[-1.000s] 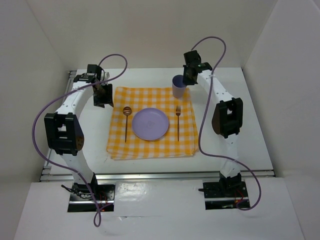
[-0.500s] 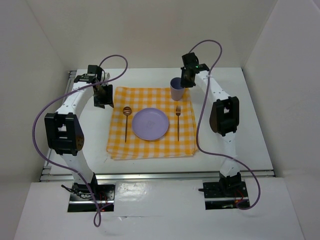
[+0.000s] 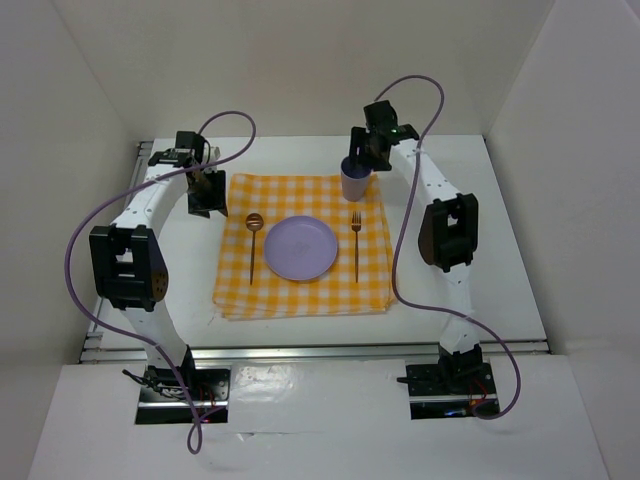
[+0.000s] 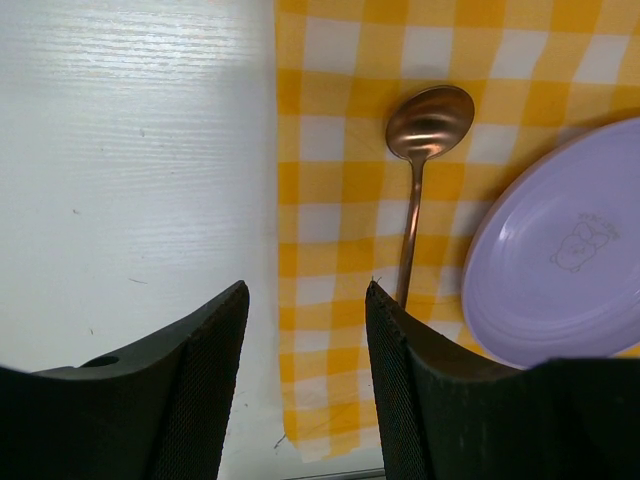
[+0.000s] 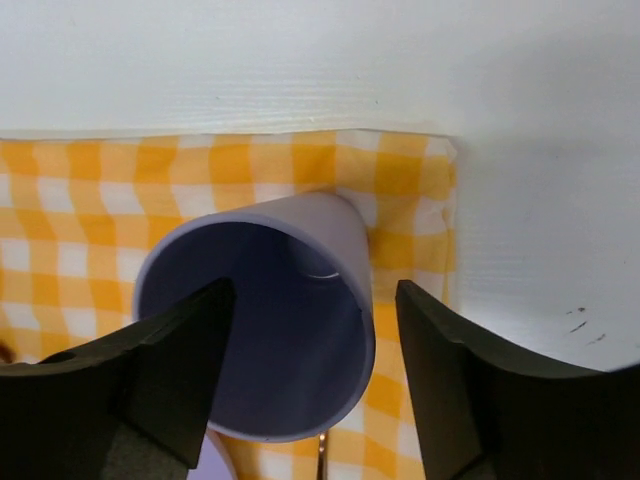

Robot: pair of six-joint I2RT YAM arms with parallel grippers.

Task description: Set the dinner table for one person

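Observation:
On the white dinner table [image 3: 510, 290] lies a yellow-and-white checked cloth [image 3: 305, 245]. At its middle sits a lilac plate [image 3: 301, 249], with a copper spoon [image 3: 253, 240] to its left and a copper fork [image 3: 356, 245] to its right. A lilac cup [image 3: 353, 178] stands upright on the cloth's far right corner. My right gripper [image 3: 366, 150] hovers over it, open: in the right wrist view one finger is above the cup [image 5: 255, 340] mouth, the other outside its wall, neither touching. My left gripper [image 4: 306, 290] is open and empty above the cloth's left edge, near the spoon [image 4: 425, 130].
White walls close in the table on three sides. A metal rail [image 3: 320, 350] runs along the near edge, and another along the left edge. Purple cables loop above both arms. Bare tabletop [image 4: 130, 150] lies left of the cloth.
My right gripper has opened and let go of the cup, which now stands on the cloth a little left of where it was. The left arm has not moved.

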